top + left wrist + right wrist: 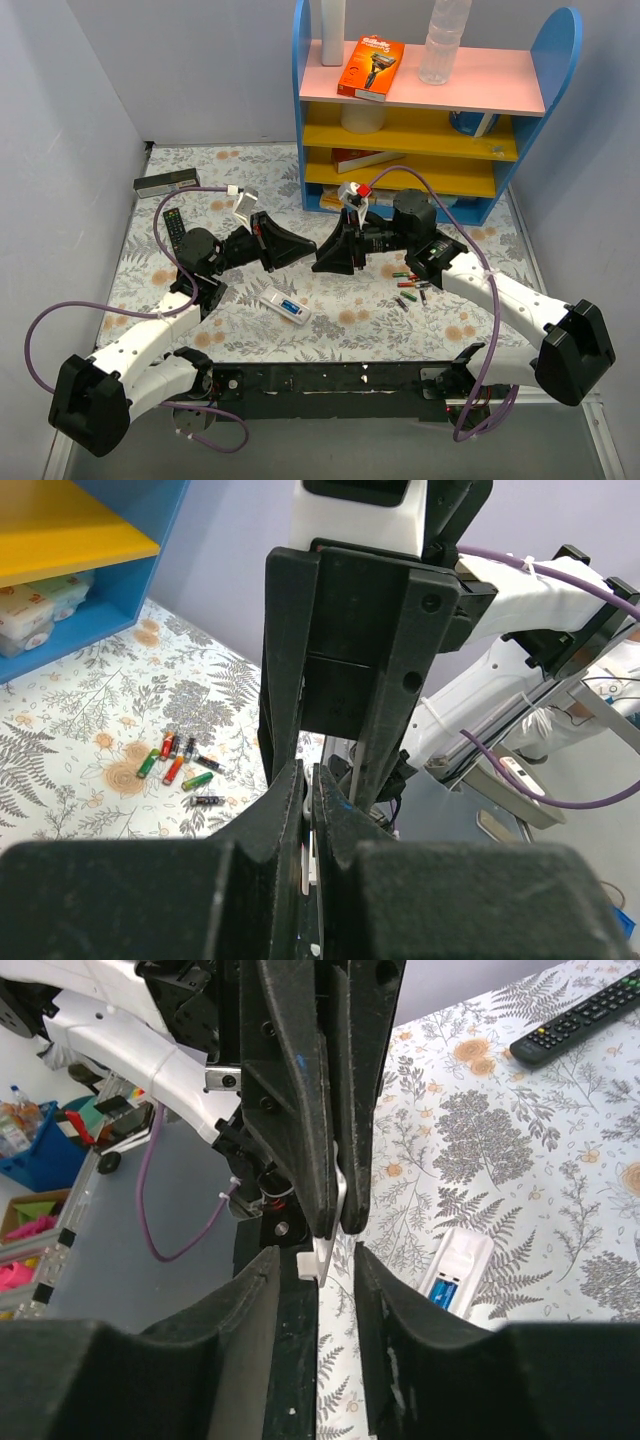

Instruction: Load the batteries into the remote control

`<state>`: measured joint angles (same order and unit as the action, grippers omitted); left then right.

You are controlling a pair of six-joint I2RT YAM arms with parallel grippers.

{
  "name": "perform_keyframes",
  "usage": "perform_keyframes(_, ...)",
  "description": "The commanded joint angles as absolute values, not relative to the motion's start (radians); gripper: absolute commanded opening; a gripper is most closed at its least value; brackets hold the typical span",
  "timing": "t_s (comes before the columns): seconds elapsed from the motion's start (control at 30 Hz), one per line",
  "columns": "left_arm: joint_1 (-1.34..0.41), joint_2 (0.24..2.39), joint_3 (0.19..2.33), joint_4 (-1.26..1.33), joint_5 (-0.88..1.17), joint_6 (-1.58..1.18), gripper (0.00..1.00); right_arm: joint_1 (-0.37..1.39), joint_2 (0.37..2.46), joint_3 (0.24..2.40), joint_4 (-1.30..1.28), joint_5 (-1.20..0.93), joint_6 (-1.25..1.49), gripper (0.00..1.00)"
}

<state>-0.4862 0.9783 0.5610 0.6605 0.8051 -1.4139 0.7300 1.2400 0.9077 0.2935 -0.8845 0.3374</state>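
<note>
— Above the middle of the table, what has the left gripper [308,780] got?
— A thin white back cover [306,835], pinched edge-on between its pressed-together fingers and held off the cloth.
— And the right gripper [315,1265]?
— Nose to nose with it. Its fingers stand spread, one on each side of the cover's free end. The right wrist view shows a gap on both sides, so no grip.
— Where is the remote control [287,306]?
— Flat on the floral tablecloth [250,340], on the near side of the two grippers. It is white, with its compartment open and something blue showing inside.
— The batteries [412,285]?
— Loose in a small cluster on the cloth near the right arm — red, green and black wrappers, apart from the remote.
— Farther out?
— A black TV remote [175,228] by the left arm, a long dark box [165,181] at the far left, and a blue shelf [565,60] at the back with an orange razor pack [370,68] on its pink top board.
</note>
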Motion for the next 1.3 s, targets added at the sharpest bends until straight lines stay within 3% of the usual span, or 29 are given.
perform_keyframes(0.0,-0.482,0.976,0.598,0.684,0.824,-1.402,0.00,0.749,1.246,0.965,0.324,-0.841,0.336,0.37)
perform_keyframes(0.03,-0.482,0.974,0.597,0.680,0.815,-1.401,0.00,0.753,1.246,0.965,0.322,-0.836,0.333,0.27)
perform_keyframes(0.17,-0.482,0.956,0.600,0.618,0.756,-1.376,0.05,0.759,1.238,0.982,0.258,-0.787,0.281,0.05)
perform_keyframes(0.27,-0.482,0.930,0.624,0.488,0.660,-1.341,0.31,0.770,1.227,1.011,0.149,-0.697,0.194,0.01)
perform_keyframes(0.3,-0.482,0.922,0.641,0.416,0.632,-1.335,0.47,0.775,1.226,1.022,0.120,-0.630,0.169,0.01)
perform_keyframes(0.33,-0.483,0.907,0.650,0.387,0.612,-1.327,0.55,0.782,1.223,1.032,0.051,-0.591,0.110,0.01)
perform_keyframes(0.43,-0.483,0.879,0.676,0.293,0.520,-1.371,0.75,0.827,1.223,1.068,-0.027,-0.409,0.045,0.01)
perform_keyframes(0.47,-0.485,0.868,0.683,0.240,0.471,-1.396,0.77,0.853,1.221,1.077,-0.052,-0.362,0.016,0.01)
perform_keyframes(0.63,-0.489,0.864,0.727,0.117,0.374,-1.523,0.78,0.963,1.244,1.106,-0.104,-0.025,-0.064,0.01)
perform_keyframes(0.8,-0.492,0.902,0.772,-0.021,0.316,-1.612,0.72,1.049,1.273,1.124,-0.104,0.278,-0.127,0.01)
perform_keyframes(1.27,-0.494,1.012,0.838,-0.055,0.379,-1.736,0.68,1.264,1.344,1.003,0.228,0.735,-0.549,0.01)
